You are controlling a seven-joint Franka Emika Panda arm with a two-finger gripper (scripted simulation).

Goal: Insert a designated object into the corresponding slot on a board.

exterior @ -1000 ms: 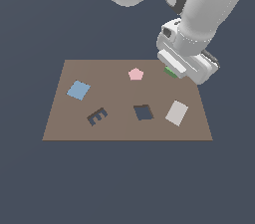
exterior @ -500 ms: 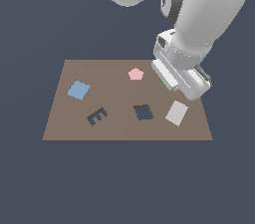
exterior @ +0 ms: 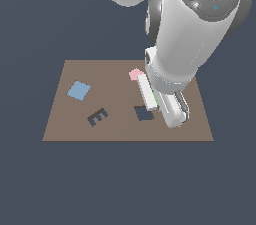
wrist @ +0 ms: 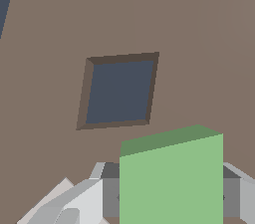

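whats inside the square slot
Nothing: the slot shows only dark floor. The green block sits off to one side in the gripper, not over it.

A light-blue tile point(exterior: 79, 90), pink pentagon point(exterior: 135, 74), E-shaped cut-out point(exterior: 97, 117).

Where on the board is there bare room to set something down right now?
Board: open brown runs along its near edge below the E cut-out, and between the blue tile and pink pentagon. It is crowded around the square slot, where the gripper holds the green block close by.
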